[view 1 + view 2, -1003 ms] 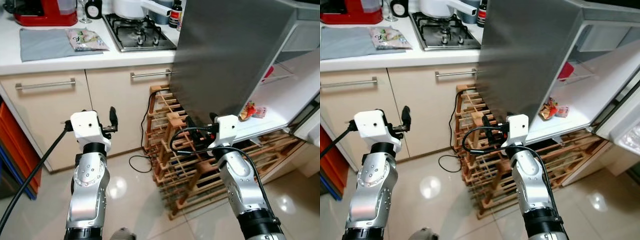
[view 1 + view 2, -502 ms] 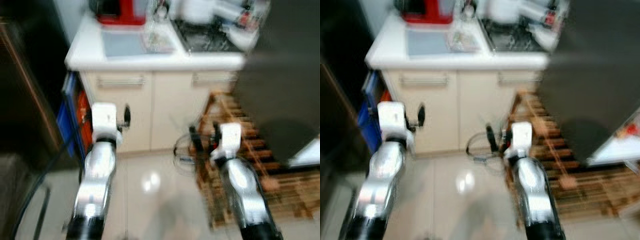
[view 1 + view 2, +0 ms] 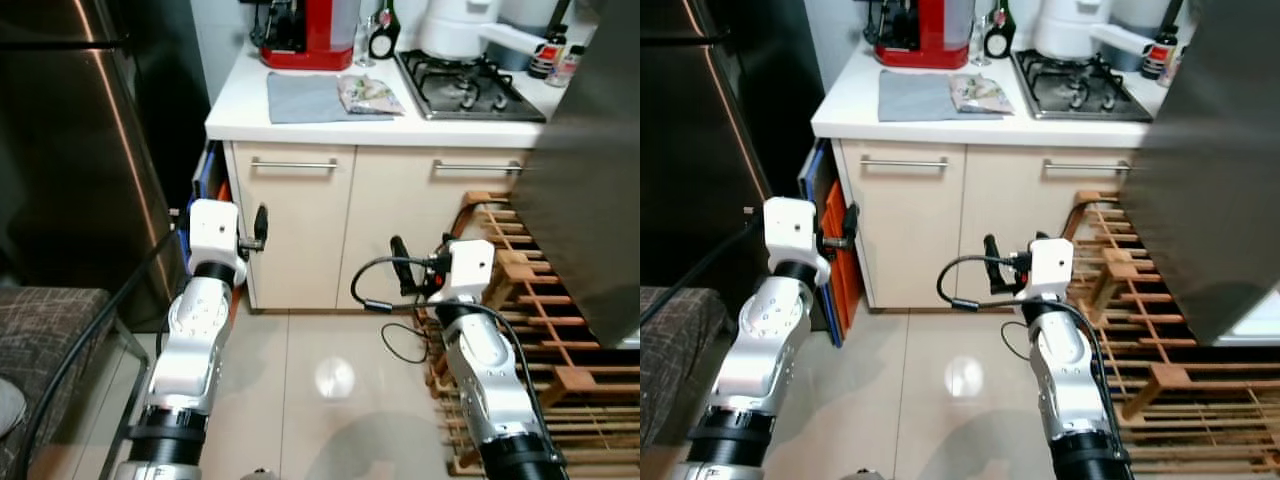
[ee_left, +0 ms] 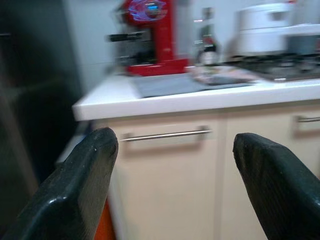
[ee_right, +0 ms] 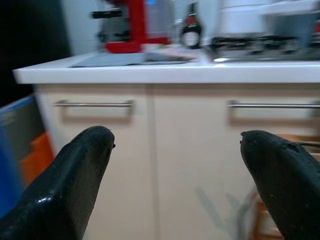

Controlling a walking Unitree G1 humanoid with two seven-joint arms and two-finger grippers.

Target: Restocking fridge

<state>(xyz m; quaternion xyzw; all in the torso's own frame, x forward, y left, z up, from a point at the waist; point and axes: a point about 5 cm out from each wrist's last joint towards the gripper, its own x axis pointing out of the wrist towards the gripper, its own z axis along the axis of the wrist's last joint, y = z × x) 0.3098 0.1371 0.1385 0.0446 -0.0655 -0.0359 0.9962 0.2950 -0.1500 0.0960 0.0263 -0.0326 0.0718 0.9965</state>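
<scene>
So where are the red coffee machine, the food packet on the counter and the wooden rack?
red coffee machine (image 3: 310, 30), left eye view, on its red body.
food packet (image 3: 368, 93), left eye view, on the middle of the wrapper.
wooden rack (image 3: 1140, 300), right eye view, on a slat near its top.

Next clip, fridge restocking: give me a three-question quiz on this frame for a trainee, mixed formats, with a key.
1. True or false: the left gripper is holding a food item.
2. Multiple choice: the food packet on the counter lies partly on (A) the gas hob, (B) the grey cloth, (C) the wooden rack.
3. Fill in: the appliance at the back of the counter, behind the grey cloth, is coloured ____.

Key
1. False: its fingers stand apart with nothing between them, as do those of the right gripper.
2. B.
3. Red: the red coffee machine.
</scene>
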